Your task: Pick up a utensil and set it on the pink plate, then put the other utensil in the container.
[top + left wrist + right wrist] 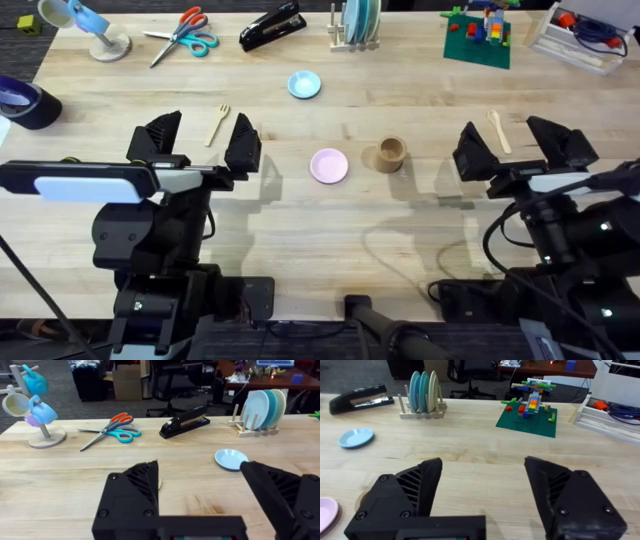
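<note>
The wooden fork lies flat on the table, left of centre, its tines pointing away from the arm bases. It sits between the two spread black fingers of the left gripper, which hangs over it with jaws released and nothing in its grasp. In the left wrist view, a pale sliver shows beside the inner edge of one finger; whether that is the fork cannot be told.

The pink plate rests bare near the middle of the table, well to the right of the fork. Just beside it on the right, apart from it, the brown container stands upright. The plate's edge also shows in the right wrist view.

The tineless wooden utensil lies on the right side of the table, between the fingers of the right gripper, which is likewise released and holds nothing.

Farther back, a light blue dish sits alone. Along the far edge are scissors, a black stapler, a rack of plates, a green brick build and a mug stand.
</note>
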Tool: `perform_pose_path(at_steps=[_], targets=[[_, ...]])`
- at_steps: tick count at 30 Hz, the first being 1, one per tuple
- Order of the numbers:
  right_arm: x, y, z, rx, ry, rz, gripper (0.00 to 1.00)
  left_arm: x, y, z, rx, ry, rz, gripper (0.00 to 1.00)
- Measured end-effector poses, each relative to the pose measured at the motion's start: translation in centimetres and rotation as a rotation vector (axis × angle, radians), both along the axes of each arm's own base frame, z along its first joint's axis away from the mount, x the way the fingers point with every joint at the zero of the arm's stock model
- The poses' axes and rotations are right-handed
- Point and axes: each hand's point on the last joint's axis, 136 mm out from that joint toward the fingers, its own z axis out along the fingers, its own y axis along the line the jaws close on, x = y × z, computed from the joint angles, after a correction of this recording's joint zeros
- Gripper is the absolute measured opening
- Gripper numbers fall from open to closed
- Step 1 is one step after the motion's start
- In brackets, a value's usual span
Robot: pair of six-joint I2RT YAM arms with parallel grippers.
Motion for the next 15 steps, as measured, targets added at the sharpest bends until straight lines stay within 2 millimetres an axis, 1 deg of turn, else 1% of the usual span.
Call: perform_pose_path(at_steps=[15], targets=[[-0.02, 0.00, -0.17, 0.000, 0.008, 0.000, 0.992, 0.00, 0.08, -0.08, 0.027, 0.003, 0.005, 0.993]])
